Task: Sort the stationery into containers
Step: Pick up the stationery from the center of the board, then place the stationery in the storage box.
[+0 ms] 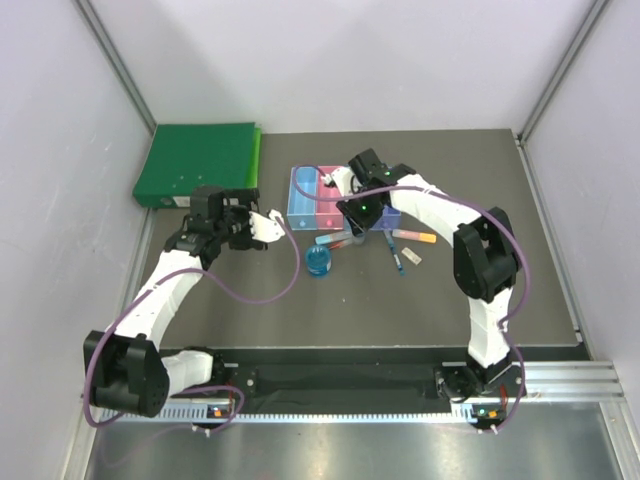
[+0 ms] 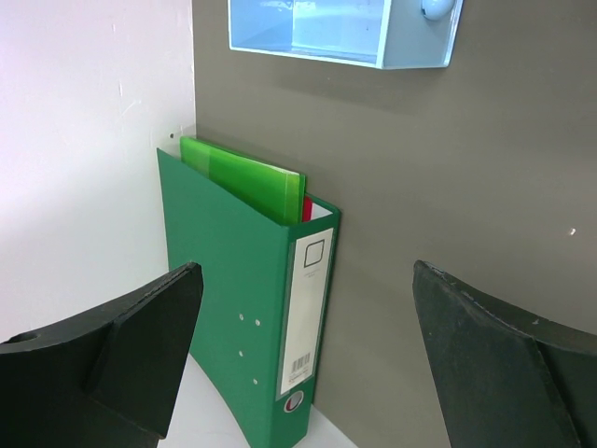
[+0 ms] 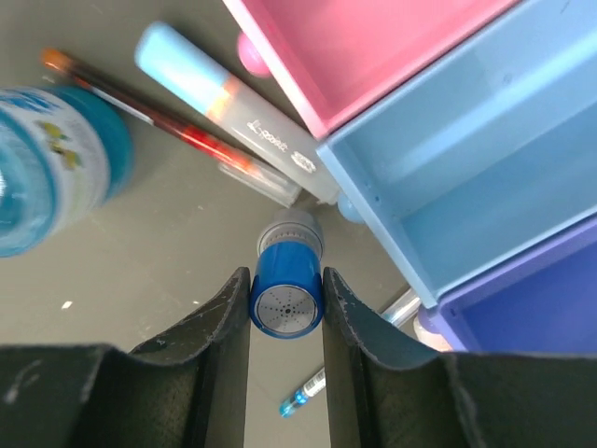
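Only the right wrist view shows the right gripper [image 3: 286, 285] pinching the small blue bottle [image 3: 287, 269] just near of the bins [image 3: 392, 159]; from above its arm hides that. The left gripper [image 2: 306, 280] gapes empty toward the green binder [image 2: 233, 308].

No legible text: marker [image 3: 266, 138] print blurred – binder spine label [image 2: 307, 313] barcode unreadable.
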You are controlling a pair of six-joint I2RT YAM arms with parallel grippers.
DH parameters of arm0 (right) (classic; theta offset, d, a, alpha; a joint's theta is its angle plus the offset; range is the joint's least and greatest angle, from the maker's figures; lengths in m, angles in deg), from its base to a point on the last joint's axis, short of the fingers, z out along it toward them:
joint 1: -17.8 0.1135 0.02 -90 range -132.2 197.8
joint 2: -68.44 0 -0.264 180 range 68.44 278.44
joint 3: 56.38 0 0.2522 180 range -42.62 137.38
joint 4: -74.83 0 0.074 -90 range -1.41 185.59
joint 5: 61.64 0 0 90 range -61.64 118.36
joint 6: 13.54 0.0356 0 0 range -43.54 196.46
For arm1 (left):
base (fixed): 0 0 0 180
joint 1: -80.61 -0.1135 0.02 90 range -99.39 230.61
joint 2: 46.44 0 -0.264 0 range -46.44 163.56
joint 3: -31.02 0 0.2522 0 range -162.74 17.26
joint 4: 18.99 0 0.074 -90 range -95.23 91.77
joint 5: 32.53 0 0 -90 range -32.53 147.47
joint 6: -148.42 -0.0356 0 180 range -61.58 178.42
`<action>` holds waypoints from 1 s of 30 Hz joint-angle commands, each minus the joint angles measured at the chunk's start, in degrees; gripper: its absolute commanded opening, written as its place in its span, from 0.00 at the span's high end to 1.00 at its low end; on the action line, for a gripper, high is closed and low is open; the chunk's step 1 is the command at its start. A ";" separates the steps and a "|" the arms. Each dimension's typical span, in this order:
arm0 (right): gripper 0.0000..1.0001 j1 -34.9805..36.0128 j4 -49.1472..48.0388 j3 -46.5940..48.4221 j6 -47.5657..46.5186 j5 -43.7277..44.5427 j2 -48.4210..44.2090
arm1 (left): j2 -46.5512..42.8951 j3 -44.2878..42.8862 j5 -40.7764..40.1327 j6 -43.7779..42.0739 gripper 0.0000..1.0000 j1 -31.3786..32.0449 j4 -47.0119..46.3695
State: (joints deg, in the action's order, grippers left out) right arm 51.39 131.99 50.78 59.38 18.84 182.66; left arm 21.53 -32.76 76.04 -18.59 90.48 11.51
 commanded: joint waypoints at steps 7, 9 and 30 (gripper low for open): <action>1.00 0.08 5.30 15.22 -2.96 -5.26 -2.34 | -2.05 0.62 1.03 0.90 0.01 0.24 -3.37; 0.99 0.08 5.29 18.73 -3.48 -4.64 -1.28 | -2.22 0.80 0.42 1.95 0.01 0.24 -3.90; 1.00 -0.62 -14.39 29.46 -6.12 7.32 14.98 | -2.75 1.42 -1.51 3.01 0.01 0.24 -3.81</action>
State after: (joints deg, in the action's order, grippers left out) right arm 51.10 125.93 78.59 54.01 23.71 197.54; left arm 19.93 -31.47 74.86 -16.47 90.48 9.71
